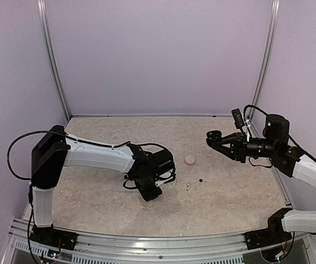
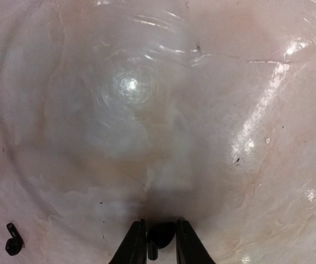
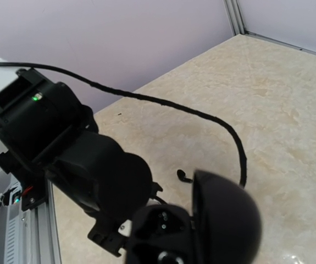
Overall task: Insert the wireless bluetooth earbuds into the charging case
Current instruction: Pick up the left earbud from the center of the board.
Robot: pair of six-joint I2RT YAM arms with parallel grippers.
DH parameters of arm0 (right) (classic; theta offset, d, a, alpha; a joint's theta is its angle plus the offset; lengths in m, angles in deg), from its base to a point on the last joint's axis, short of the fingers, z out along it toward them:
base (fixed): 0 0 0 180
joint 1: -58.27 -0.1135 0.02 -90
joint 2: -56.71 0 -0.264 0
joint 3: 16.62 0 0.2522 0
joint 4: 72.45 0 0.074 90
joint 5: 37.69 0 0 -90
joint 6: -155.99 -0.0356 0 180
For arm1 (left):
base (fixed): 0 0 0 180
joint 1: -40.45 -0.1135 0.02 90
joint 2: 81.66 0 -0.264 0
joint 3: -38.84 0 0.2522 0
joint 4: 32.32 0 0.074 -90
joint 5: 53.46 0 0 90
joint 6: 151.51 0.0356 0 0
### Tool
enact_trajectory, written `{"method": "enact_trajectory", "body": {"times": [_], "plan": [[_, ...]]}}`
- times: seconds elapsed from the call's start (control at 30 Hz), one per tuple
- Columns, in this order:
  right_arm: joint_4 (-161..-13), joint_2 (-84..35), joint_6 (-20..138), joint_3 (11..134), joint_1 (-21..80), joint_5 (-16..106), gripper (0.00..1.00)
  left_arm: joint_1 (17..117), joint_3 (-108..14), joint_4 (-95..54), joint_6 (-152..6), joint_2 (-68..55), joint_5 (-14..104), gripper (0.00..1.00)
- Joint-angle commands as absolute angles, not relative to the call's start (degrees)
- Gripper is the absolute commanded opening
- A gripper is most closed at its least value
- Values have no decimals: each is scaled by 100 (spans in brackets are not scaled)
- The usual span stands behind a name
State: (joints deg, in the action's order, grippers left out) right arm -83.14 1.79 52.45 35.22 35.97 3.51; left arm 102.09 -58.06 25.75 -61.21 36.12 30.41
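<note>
Left fingers [image 2: 136,245] down at counter [image 2: 229,82], pinching a black earbud [image 2: 160,234] between the tips. Second black earbud [image 2: 13,241] loose, well apart on their left in wrist view. Pale round thing mid-counter. Right fingers [image 1: 224,144] raised, clamped on open charging case [image 3: 201,225]

Glossy black earbud [image 2: 160,234] and case [image 3: 223,220], beige-marbled table [image 1: 229,192].

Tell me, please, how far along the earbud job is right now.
Done: the right gripper holds the charging case open above the table. In hand: the left gripper pinches a black earbud down at its surface. Left: seating it in the case, then the second black earbud, loose on the table. The case's dark interior hides whether any is seated.
</note>
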Motion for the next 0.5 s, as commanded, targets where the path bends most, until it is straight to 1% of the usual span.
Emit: {"method": "enact_trajectory", "body": {"times": [0.0, 0.3, 0.47], "plan": [[-8377, 283, 5316, 3657, 3682, 379, 0, 10078, -5857, 2780, -6036, 3802, 3273, 21], [-8319, 227, 5316, 3632, 3683, 294, 0, 10036, -5548, 2711, -5977, 3545, 3515, 12], [-8171, 201, 5300, 3576, 3683, 150, 0, 10000, -5228, 2355, -5966, 3234, 3566, 11]]}}
